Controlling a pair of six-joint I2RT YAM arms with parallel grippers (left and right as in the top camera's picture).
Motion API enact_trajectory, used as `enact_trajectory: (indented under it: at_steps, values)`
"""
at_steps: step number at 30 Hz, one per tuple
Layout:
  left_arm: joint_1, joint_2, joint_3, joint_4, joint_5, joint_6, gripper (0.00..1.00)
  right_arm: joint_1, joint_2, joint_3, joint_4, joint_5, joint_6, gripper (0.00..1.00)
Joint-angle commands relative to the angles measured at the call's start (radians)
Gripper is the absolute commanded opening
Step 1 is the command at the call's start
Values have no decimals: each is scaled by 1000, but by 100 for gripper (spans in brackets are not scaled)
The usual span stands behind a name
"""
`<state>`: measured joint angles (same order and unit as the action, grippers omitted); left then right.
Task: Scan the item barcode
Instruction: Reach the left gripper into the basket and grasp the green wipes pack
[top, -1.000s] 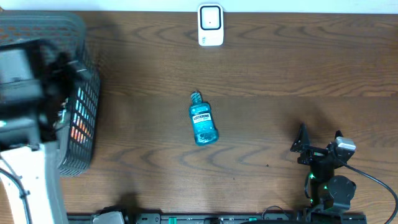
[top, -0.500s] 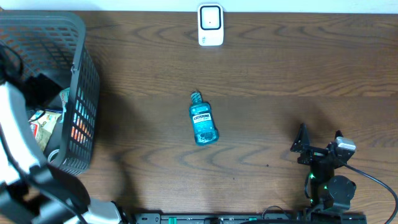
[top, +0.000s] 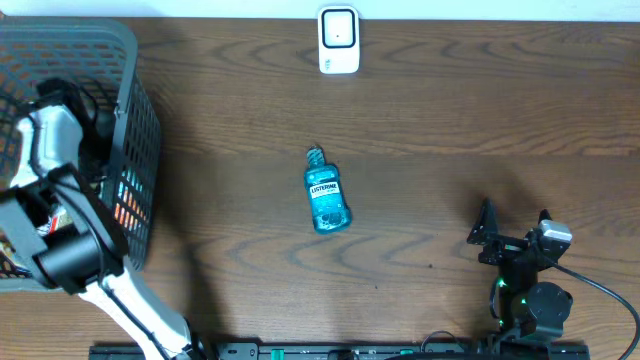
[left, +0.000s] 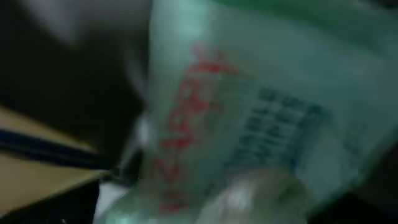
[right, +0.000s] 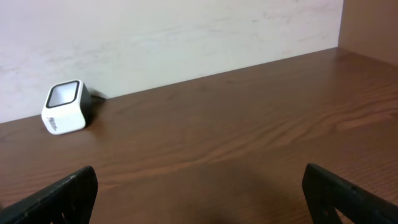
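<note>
Dark plastic mesh basket (top: 140, 150), table's (top: 450, 120) left edge: left gripper (top: 90, 115) inside (grasp indiscernible, view blurred); right gripper (right: 200, 186) splayed, empty.

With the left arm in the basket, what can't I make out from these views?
Packet, left wrist: motion-blurred; red lettering unreadable, no barcode visible.
Basket contents, overhead: mostly hidden by the left arm and mesh wall.
Mouthwash bottle barcode, overhead: too small; only the front label shows.

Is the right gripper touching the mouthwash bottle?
Apart. The overhead view shows a wide stretch of bare table between the right gripper and the mouthwash bottle.
</note>
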<state>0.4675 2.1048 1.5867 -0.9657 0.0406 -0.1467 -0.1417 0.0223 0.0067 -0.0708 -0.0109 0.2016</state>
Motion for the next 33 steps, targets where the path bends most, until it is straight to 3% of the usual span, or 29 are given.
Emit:
enact_trajectory:
  at_steps: [1,4,8,17,23,29,33]
  values:
    - [-3,82,-15,-10,-24,23,83,5,-3,-1,-4,2,7,99]
    - [-3,106,-15,-27,-25,23,50,5,-3,-1,-4,2,7,99]
    - [1,81,-6,-47,-32,23,36,5,-3,-1,-4,2,7,99]
    - [37,-177,50,-95,-45,-5,34,5,-3,-1,-4,2,7,99]
    - [65,-542,57,-92,-38,-191,34,5,-3,-1,-4,2,7,99]
    - [45,-885,56,-23,94,-383,34,5,-3,-1,-4,2,7,99]
    - [-51,-1016,55,56,238,-428,34,5,-3,-1,-4,2,7,99]
